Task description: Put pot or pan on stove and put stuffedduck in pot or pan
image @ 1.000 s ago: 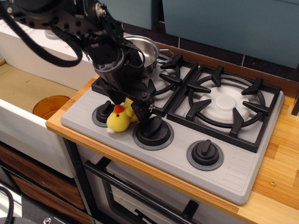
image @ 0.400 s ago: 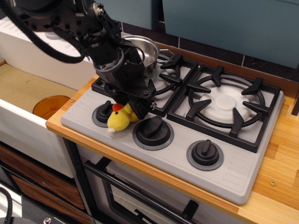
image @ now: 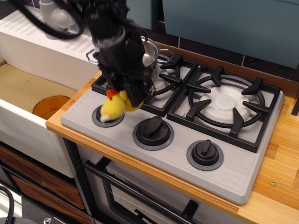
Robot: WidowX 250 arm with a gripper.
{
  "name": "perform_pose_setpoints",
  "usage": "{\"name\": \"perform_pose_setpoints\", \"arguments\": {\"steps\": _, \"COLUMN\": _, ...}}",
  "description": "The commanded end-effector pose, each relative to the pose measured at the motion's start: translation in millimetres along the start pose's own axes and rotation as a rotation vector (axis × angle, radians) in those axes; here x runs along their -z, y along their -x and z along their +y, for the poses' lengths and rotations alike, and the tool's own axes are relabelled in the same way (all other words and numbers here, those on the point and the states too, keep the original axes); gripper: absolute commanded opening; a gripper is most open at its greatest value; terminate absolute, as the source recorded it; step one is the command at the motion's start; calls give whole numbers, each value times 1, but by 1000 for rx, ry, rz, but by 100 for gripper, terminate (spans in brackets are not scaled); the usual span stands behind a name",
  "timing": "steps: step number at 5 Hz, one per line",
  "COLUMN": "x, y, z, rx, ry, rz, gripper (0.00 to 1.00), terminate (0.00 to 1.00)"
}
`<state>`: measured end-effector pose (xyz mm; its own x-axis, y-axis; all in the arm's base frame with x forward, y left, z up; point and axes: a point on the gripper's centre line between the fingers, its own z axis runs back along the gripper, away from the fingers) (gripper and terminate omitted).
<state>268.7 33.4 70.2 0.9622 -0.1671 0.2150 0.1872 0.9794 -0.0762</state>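
The shiny steel pot (image: 150,52) sits on the left burner grate of the grey stove (image: 233,168), mostly hidden behind my arm. My gripper (image: 133,97) is shut on the yellow stuffedduck (image: 113,105) and holds it in the air above the left knob, in front of the pot. The duck hangs from the fingers with its orange beak up and to the left.
The middle knob (image: 153,127) and right knob (image: 204,151) stand along the stove's front. The right burner grate (image: 227,103) is bare. A sink with an orange bowl (image: 50,106) lies to the left, with a white drying rack (image: 32,39) behind it.
My gripper has closed on the duck and lifted it off the stove surface, moving up and slightly left. The pot has not moved.
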Motion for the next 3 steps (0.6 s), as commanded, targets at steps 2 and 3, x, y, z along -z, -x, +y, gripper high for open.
{"name": "perform_pose_setpoints", "arguments": {"steps": 2, "x": -43, "y": -62, "z": 25, "rx": 39, "ry": 44, "rz": -35, "gripper": 0, "terminate": 0}}
{"name": "perform_pose_setpoints", "arguments": {"steps": 3, "x": -37, "y": -90, "z": 42, "rx": 63, "ry": 60, "rz": -32, "gripper": 0, "terminate": 0}}
